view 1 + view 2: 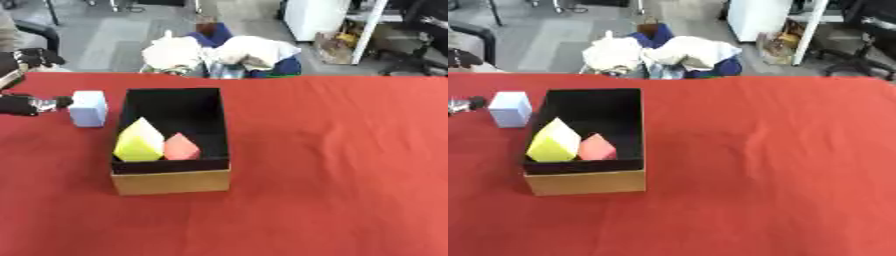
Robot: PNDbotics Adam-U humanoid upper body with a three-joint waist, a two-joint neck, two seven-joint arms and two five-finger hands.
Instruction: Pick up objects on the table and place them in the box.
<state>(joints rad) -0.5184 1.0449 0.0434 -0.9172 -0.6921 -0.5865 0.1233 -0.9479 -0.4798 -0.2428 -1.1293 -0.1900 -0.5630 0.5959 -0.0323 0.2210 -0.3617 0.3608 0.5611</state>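
- Your left hand [31,104] is at the left edge of the frame, and its fingertips are close to the pale blue cube [88,108], not yet touching it.
- This cube stands just left of the box [171,181].
- Inside the box lie a yellow block [139,141] and a pink block [180,147].

Left hand [26,104] cut off at frame edge

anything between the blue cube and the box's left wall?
Nothing: only a narrow strip of bare red tablecloth separates the blue cube from the box, clearest in the left eye view.
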